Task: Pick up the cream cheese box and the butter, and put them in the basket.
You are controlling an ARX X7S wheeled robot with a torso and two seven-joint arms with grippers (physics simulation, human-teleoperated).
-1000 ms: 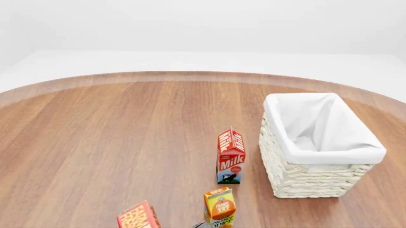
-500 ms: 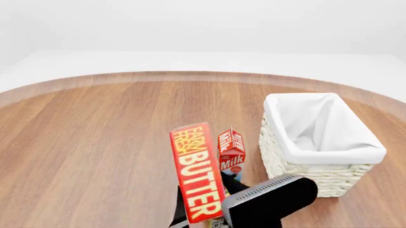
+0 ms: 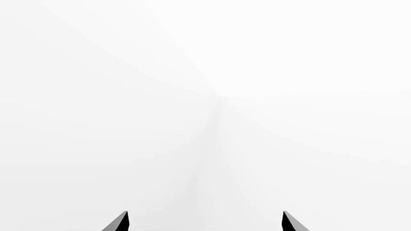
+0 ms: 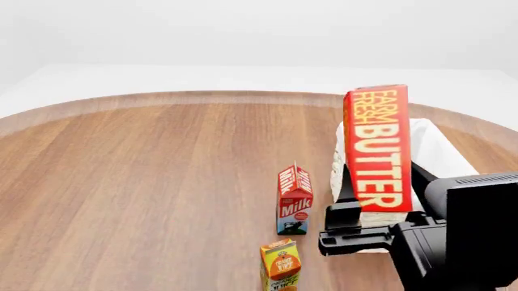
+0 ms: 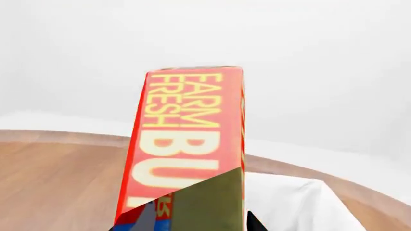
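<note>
A round wooden table (image 4: 145, 176) with smooth brown grain fills the head view. At its right side stands the basket (image 4: 441, 151), rectangular white wicker with a white cloth liner, largely hidden behind the raised load. The right gripper (image 4: 379, 209), black and blocky, is clenched on the lower end of the butter (image 4: 377, 148), a red-orange rectangular box with yellow lettering. The box stands upright in the air, long axis vertical, in front of and above the basket's near side, its broad lettered face toward the head camera. A gabled red milk carton (image 4: 295, 199) stands left of the basket; a smaller orange juice carton (image 4: 280, 265) sits nearer. The left gripper (image 3: 204, 222) shows two black fingertips spread apart on nothing, against blank white.
</note>
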